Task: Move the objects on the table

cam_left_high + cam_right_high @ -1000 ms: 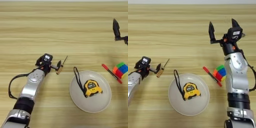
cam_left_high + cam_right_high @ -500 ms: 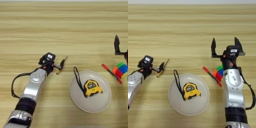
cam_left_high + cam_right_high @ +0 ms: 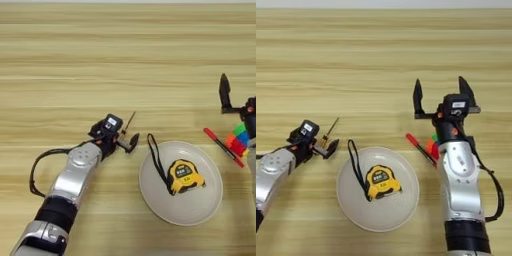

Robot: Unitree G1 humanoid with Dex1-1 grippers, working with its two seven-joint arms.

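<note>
Left claw [image 3: 123, 140] low over the wooden counter [image 3: 125, 60], just left of the round white plate [image 3: 210, 207]. Its black fingers [image 3: 133, 142] sit at the handle end of the slim screwdriver [image 3: 331, 129]; the thin shaft runs up and to the right from there, lying on the counter. One finger shows clearly on the plate side; the other is only partly covered by the wrist block, and the claw is open, not closed on the tool. Silver forearm runs from the lower-left corner, black cable looping beside it

Right claw [image 3: 441, 97] up at the right side, fingers spread wide, tips pointing away from the robot, nothing between them. It stands just beyond the puzzle cube [image 3: 238, 140]

Puzzle cube rests on the counter to the right of the plate, red, green and blue faces showing; in the right eye view the right arm covers most of it. Red marker pen [image 3: 223, 146] lies slantwise between plate rim and cube, its lower end touching or nearly touching the cube

Plate holds a yellow-black tape measure [image 3: 183, 175] near its centre; black wrist strap [image 3: 156, 155] loops up over the plate's left rim onto the counter
</note>
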